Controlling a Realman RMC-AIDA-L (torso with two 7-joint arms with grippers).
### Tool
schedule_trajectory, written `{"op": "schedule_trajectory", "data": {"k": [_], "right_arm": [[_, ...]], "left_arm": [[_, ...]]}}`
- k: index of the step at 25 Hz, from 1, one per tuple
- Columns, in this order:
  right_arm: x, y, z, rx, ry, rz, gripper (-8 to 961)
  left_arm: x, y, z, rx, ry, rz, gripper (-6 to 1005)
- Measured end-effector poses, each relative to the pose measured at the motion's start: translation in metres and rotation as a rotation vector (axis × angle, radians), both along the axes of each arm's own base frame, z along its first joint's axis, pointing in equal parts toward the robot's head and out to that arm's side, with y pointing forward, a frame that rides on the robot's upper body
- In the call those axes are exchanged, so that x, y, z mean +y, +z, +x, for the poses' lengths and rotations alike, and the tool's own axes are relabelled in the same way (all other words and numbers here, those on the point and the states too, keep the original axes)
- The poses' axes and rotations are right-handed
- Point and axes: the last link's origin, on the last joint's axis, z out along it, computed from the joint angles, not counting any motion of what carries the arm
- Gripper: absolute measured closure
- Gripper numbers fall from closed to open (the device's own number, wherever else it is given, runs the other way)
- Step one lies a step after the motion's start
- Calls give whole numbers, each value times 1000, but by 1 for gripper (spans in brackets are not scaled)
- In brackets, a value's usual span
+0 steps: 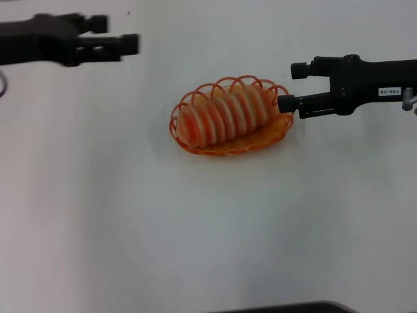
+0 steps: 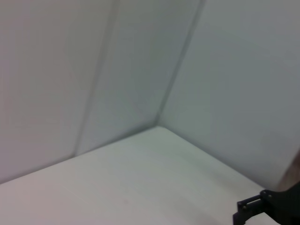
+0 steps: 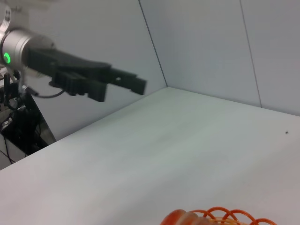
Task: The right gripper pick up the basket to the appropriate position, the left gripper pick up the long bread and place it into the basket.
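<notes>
The long bread (image 1: 225,115), striped orange and cream, lies inside the orange wire basket (image 1: 254,145) on the white table. My right gripper (image 1: 294,86) is open at the basket's right end; its lower finger is close to the rim and holds nothing. My left gripper (image 1: 117,34) is open and empty, raised at the far left, well away from the basket. The right wrist view shows the left gripper (image 3: 126,83) above the table, plus a bit of basket rim (image 3: 229,214) and the bread's end (image 3: 177,218). The left wrist view shows the right gripper's (image 2: 251,211) fingers far off.
The white table (image 1: 208,228) stretches around the basket. Pale walls meet at a corner (image 2: 157,124) behind the table. A dark edge (image 1: 287,308) shows at the bottom of the head view.
</notes>
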Motion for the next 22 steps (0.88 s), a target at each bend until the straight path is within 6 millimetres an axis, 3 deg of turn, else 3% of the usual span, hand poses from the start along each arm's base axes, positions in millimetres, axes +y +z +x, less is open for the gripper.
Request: {"op": "schedule_trajectory", "data": {"k": [7, 10, 22], "right_arm": [[1, 1, -3, 2, 8, -12, -6], [3, 1, -5, 2, 14, -13, -6], [1, -9, -10, -2, 39, -49, -6]], "left_arm": [[-48, 27, -91, -75, 73, 69, 62], [-65, 32, -110, -109, 50, 77, 62], [-67, 5, -114, -116, 48, -9, 63]]}}
